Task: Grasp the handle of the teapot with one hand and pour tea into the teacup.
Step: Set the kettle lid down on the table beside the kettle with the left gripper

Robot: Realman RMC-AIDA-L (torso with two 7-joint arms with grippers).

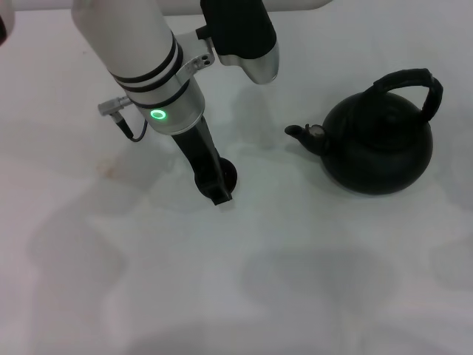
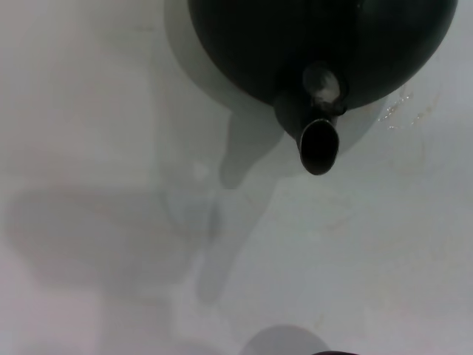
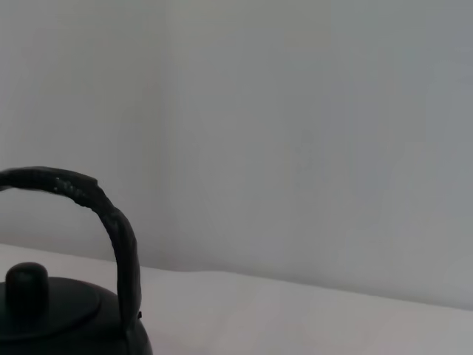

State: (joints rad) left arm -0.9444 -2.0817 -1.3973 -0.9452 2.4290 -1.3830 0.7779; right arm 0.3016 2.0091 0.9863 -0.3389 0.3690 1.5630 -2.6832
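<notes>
Reaching down from the upper left of the head view, the left arm [image 1: 140,59] held the left gripper [image 1: 216,183] low over the white table [image 1: 111,281], its black fingers pointing toward the surface; whether they were parted or closed could not be told, because the dark tips merged with the small round teacup [image 1: 228,176] directly beside and partly behind them. Only a sliver of that cup showed, so contact between fingers and cup could not be judged either. To the robot's right of the gripper, well apart from it, the teapot [image 1: 378,144] stood upright on the table, its short spout [image 1: 303,135] aimed back toward the cup and the gripper. The left wrist view looked onto the same spout [image 2: 318,144] end-on, its open mouth dark, below the round black body [image 2: 318,44]. Over the pot arched the handle [image 1: 414,83], ungrasped, leaning toward the side away from the spout. The right wrist view showed that ribbed handle [image 3: 111,222] close up, curving down beside the domed lid and its knob [image 3: 26,285]; the right gripper itself appeared in none of the views.
</notes>
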